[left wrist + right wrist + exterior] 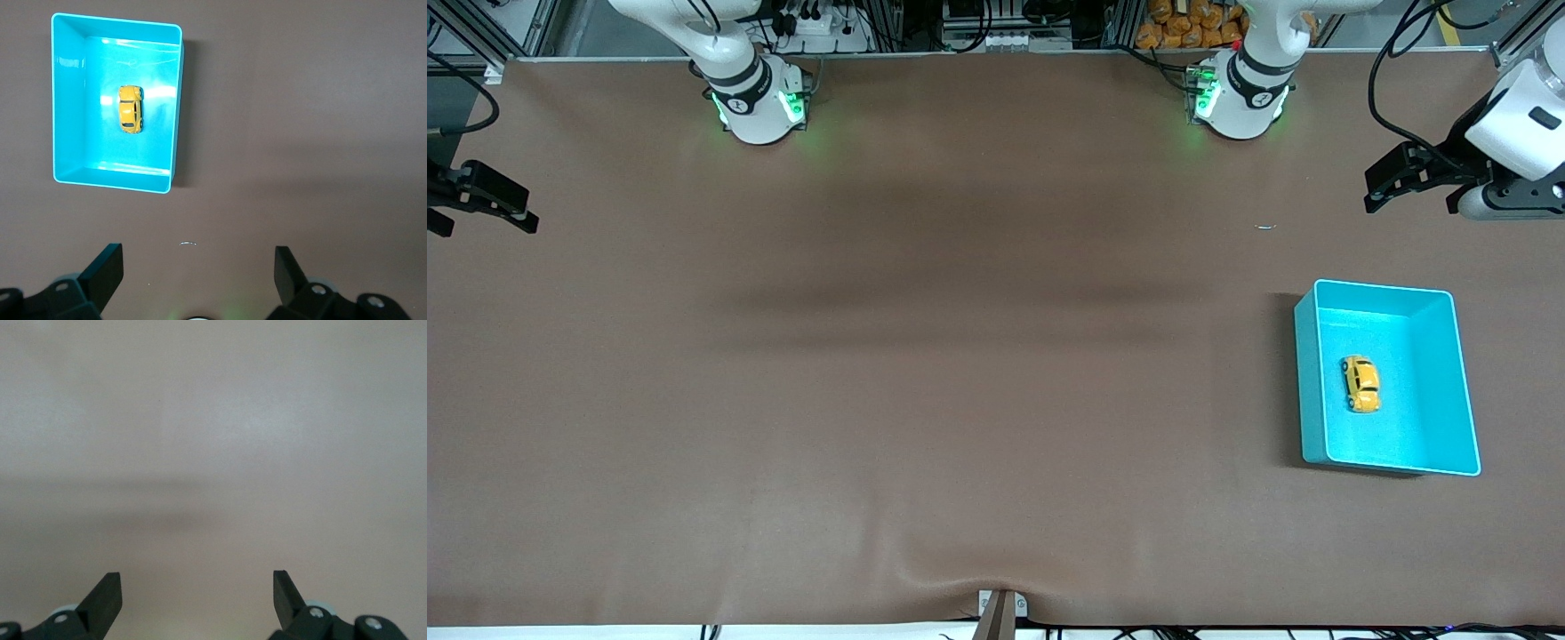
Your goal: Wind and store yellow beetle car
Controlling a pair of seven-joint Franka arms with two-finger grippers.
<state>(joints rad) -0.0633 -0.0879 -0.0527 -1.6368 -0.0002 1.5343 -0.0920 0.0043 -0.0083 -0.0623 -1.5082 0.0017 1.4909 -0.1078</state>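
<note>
The yellow beetle car (1360, 383) (130, 109) rests on its wheels on the floor of a teal bin (1423, 418) (67, 107) toward the left arm's end of the table. My left gripper (1414, 191) (199, 260) hangs open over bare table beside the bin, apart from it, with nothing between its fingers. Over bare table at the right arm's end my right gripper (480, 218) (197, 583) hangs open too, and it holds nothing.
A brown mat (960, 400) covers the whole table. A small thin silvery scrap (1265, 227) (188, 244) lies on the mat, farther from the front camera than the bin. Both arm bases (760, 102) stand along the table's back edge.
</note>
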